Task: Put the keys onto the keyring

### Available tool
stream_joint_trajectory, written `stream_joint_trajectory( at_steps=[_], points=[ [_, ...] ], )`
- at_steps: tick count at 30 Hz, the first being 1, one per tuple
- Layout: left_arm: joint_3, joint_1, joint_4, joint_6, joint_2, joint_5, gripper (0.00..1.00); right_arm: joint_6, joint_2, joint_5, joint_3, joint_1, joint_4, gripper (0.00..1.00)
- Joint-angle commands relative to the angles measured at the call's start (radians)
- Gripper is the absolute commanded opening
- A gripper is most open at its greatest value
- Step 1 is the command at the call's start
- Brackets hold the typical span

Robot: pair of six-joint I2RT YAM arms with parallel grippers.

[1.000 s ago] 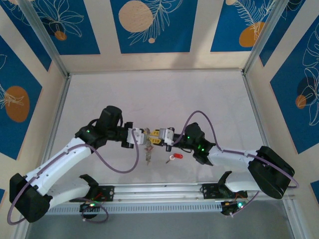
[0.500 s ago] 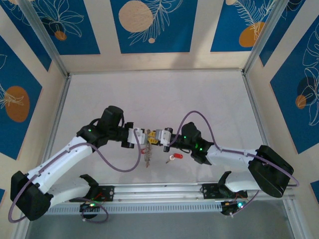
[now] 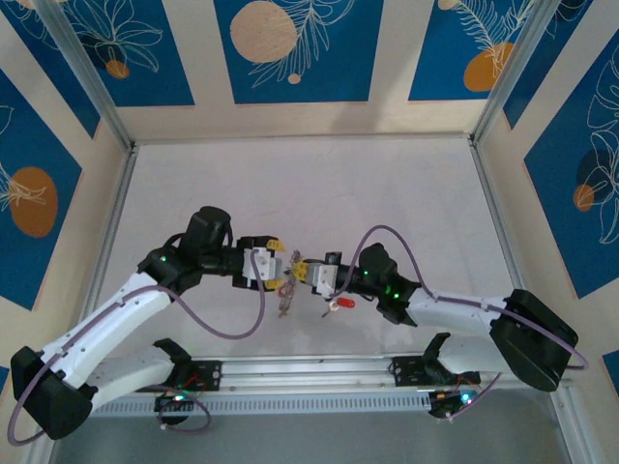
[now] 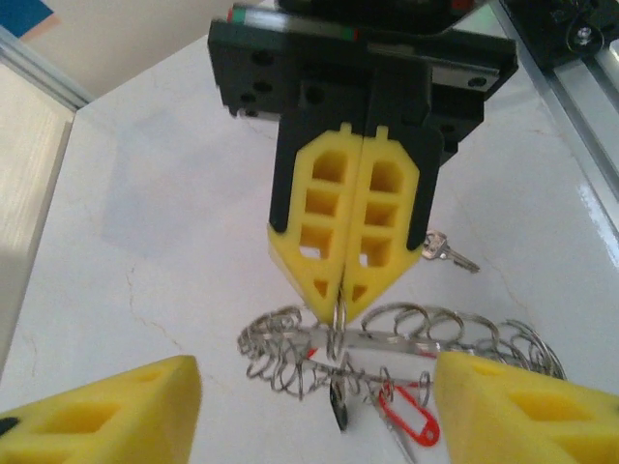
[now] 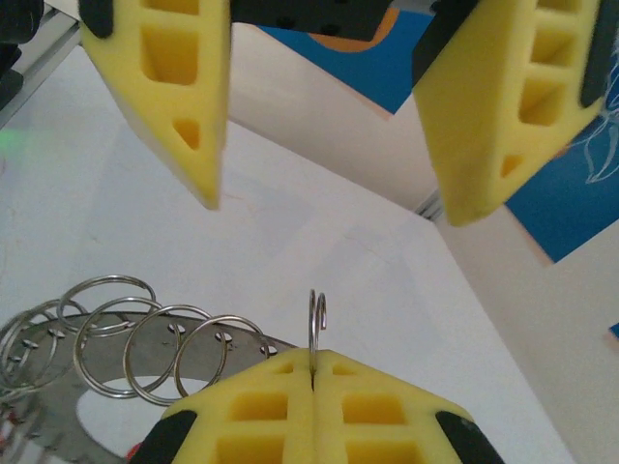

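The keyring (image 4: 416, 340) is a flat grey metal ring strung with several small wire split rings, held up above the table. My right gripper (image 4: 340, 304) is shut on one split ring (image 5: 314, 319) of the keyring (image 5: 126, 353). My left gripper (image 4: 314, 406) faces it, open, with its yellow fingers (image 5: 174, 97) either side of the keyring and not touching it. A key with a red head (image 4: 411, 422) hangs below the ring. Another small key (image 4: 448, 254) lies on the table behind. From above, both grippers (image 3: 274, 267) (image 3: 306, 275) meet over the dangling keyring (image 3: 287, 292), with a red-headed key (image 3: 340, 303) beside it.
The white tabletop (image 3: 309, 193) stretches out behind the grippers, bounded by aluminium rails (image 3: 493, 213) and blue patterned walls. The arms' base rail (image 3: 309, 372) runs along the near edge.
My left gripper has opened and let go of the keyring. My right gripper has closed on a split ring, shifted slightly right, and now carries the keyring alone.
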Motion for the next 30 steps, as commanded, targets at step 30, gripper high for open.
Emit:
stream_joint_trajectory(
  at_steps=[30],
  points=[
    [0.046, -0.324, 0.334, -0.855, 0.461, -0.190, 0.49, 0.434, -0.302, 0.221, 0.145, -0.651, -0.524, 0.00]
  ],
)
